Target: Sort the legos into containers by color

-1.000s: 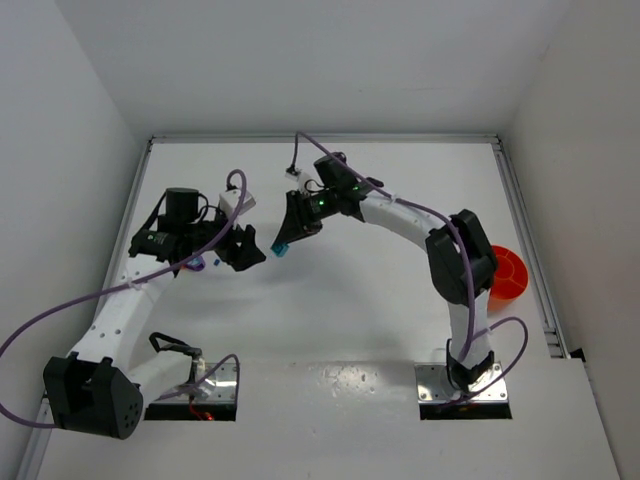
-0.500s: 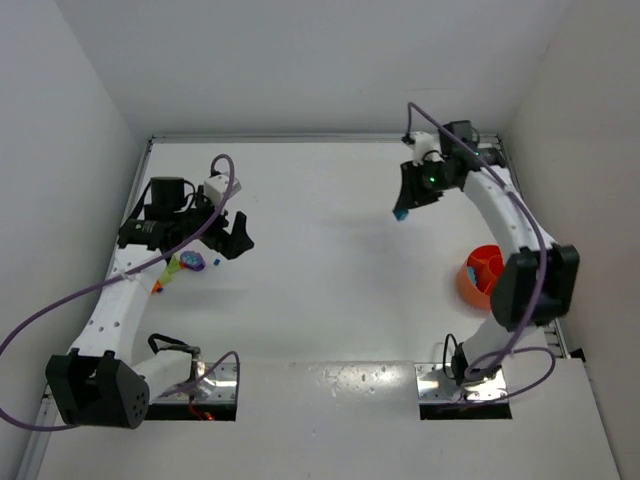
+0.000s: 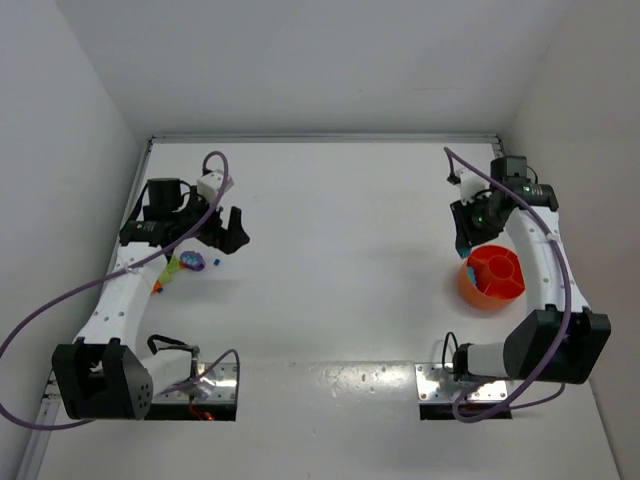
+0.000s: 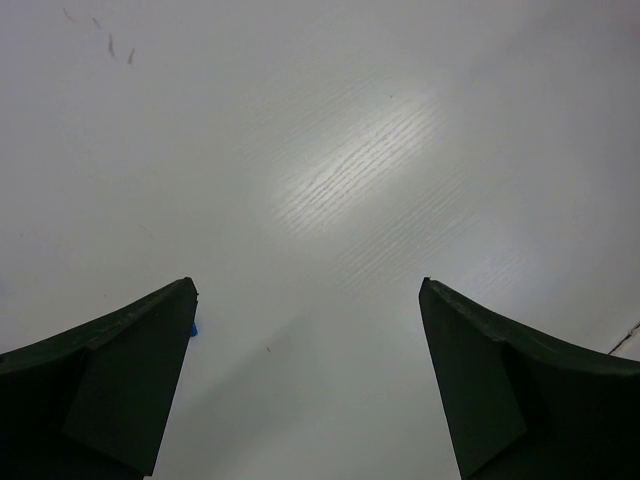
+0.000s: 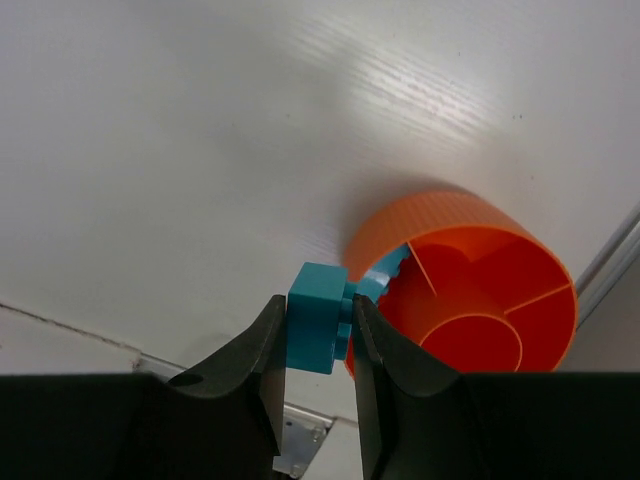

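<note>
Blue lego (image 4: pixel 192 328) mostly hidden behind left jaws.

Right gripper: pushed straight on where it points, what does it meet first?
Probably the near rim of the orange bowl: the right gripper, holding a teal brick, points at it. Depth is unclear; brick and rim may already touch.

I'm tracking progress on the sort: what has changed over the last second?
The right gripper swung from the centre rightward to the edge of the bowl, carrying the teal brick it already held. The left gripper drew back slightly leftward, open and empty. Nothing was grasped or released. The bowl and the loose legos near the left gripper stayed put.
</note>
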Robot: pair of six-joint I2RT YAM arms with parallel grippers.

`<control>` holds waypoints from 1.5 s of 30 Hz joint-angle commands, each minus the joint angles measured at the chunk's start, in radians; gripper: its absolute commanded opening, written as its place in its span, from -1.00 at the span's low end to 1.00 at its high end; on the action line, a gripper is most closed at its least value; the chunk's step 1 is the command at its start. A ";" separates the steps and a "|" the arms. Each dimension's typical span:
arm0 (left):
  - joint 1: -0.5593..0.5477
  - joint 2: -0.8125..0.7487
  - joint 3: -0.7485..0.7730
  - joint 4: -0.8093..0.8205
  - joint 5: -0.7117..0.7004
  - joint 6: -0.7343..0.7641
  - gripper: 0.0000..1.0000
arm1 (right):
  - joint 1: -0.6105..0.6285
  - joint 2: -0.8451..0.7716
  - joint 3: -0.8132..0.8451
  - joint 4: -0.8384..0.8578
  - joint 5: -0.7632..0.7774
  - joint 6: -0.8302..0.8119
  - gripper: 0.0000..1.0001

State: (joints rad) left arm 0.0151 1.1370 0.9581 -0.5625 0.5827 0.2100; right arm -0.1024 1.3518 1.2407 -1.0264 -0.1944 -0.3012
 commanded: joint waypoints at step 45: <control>0.106 -0.055 -0.055 0.039 0.026 0.062 0.99 | -0.141 -0.020 -0.097 0.002 0.105 -0.148 -0.11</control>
State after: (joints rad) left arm 0.0956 1.1294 0.9089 -0.5472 0.6041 0.2584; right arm -0.2401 1.3323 1.0931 -1.0462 -0.0853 -0.4622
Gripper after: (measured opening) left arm 0.995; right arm 0.442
